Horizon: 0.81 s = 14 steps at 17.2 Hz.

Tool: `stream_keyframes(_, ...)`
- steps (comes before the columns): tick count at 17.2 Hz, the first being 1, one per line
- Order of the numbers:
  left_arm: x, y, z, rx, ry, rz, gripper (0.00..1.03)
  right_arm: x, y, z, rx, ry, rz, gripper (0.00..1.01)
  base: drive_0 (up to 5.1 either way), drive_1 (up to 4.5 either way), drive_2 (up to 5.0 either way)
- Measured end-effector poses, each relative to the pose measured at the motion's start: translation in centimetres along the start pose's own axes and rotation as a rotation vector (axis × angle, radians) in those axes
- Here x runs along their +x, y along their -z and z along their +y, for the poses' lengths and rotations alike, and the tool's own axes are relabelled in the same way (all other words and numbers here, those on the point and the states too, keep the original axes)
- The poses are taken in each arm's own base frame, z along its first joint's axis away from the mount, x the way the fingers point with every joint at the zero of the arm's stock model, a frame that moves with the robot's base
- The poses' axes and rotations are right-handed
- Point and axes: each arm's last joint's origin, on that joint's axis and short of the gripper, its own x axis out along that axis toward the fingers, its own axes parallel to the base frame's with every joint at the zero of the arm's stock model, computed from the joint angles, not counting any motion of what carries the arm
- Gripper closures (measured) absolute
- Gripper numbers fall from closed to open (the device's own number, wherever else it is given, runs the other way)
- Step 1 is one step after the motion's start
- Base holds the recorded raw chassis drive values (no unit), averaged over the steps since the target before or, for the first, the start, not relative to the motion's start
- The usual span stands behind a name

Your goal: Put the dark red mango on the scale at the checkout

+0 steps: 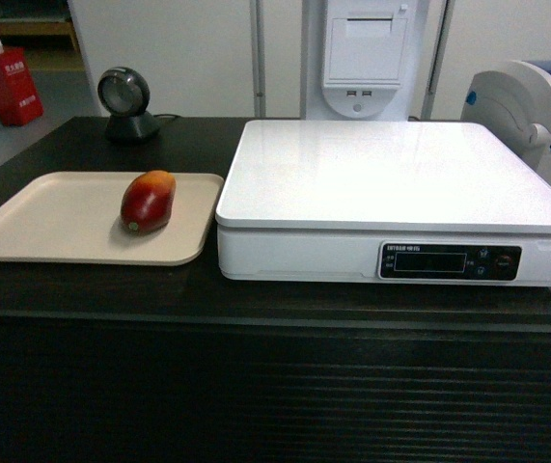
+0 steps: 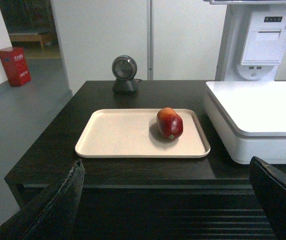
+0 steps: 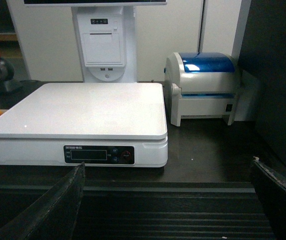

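The dark red mango lies on its side on a beige tray at the left of the checkout counter. Right of the tray stands the white scale, its platform bare. Neither gripper shows in the head view. In the left wrist view my left gripper hangs open in front of the counter's ribbed panel, well short of the mango. My right gripper is open too, facing the scale from before the counter edge. Nothing sits between either pair of fingers.
A round black scanner stands behind the tray. A white receipt terminal rises behind the scale. A white and blue label printer sits right of the scale. A red box is on the floor far left.
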Motion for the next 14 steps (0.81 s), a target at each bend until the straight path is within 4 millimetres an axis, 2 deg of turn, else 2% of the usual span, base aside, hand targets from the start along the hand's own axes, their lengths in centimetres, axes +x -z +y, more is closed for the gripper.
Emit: stream_keyframes(14, 0.0, 0.0, 0.0, 0.0, 0.0, 0.0, 0.05, 0.0, 0.0, 0.0, 0.0, 0.0, 0.0, 0.03, 0.0, 0.0, 0.0)
